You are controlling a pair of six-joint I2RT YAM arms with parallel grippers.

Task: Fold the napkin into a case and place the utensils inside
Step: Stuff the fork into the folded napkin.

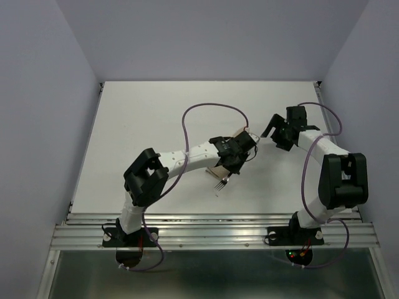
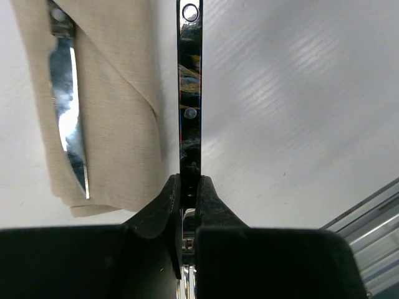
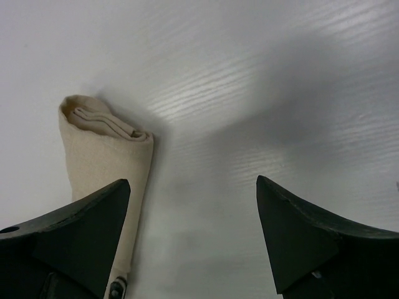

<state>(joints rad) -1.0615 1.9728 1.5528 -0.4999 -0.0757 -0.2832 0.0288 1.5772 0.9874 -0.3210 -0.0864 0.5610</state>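
Observation:
The napkin [image 2: 118,93] lies folded into a narrow beige case [image 1: 216,169] on the white table. On the cloth rests the silver knife [image 2: 68,112], its tip pointing toward my left wrist camera. My left gripper [image 2: 189,180] is shut on the fork [image 2: 189,81], whose dark riveted handle runs away from the jaws just right of the case. The fork's tines [image 1: 221,183] stick out below that gripper [image 1: 234,165]. My right gripper [image 3: 193,187] is open over bare table at the case's rolled far end [image 3: 106,149], its left finger [image 3: 75,230] over the cloth.
The white table [image 1: 156,124] is ringed by pale walls. An aluminium rail [image 1: 212,224] runs along its near edge, with both arm bases on it. Purple cables [image 1: 199,115] loop above each arm.

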